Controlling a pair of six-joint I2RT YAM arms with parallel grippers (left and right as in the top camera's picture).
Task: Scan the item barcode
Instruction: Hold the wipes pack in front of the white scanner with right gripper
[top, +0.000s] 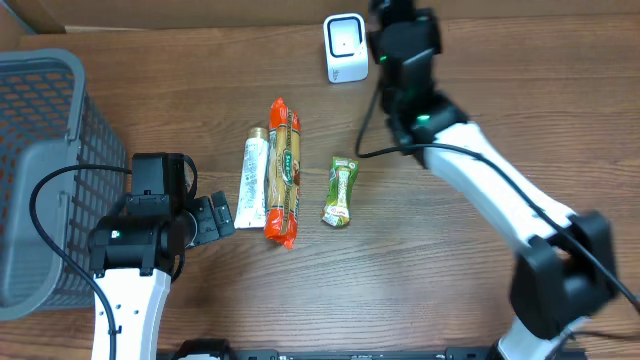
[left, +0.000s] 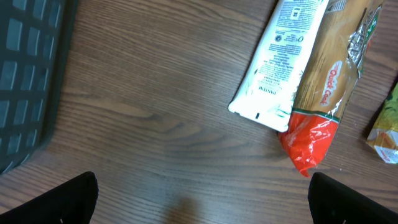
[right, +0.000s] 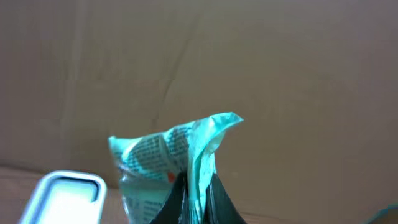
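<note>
My right gripper (right: 198, 188) is shut on the edge of a teal printed packet (right: 158, 155), which it holds up in front of a cardboard wall. The white scanner (right: 61, 198) is just left of the packet; in the overhead view the scanner (top: 345, 47) stands at the table's back, and my right gripper (top: 383, 12) is beside it with the packet hidden under the arm. My left gripper (top: 222, 214) rests open over bare wood, left of the items. In its wrist view, nothing lies between the fingers (left: 68, 200).
On the table lie a white tube (top: 255, 180), an orange and red pasta packet (top: 283, 172) and a green packet (top: 341, 192). A grey mesh basket (top: 40, 170) stands at the left edge. The tube (left: 280, 62) and pasta packet (left: 329, 74) lie ahead of my left gripper.
</note>
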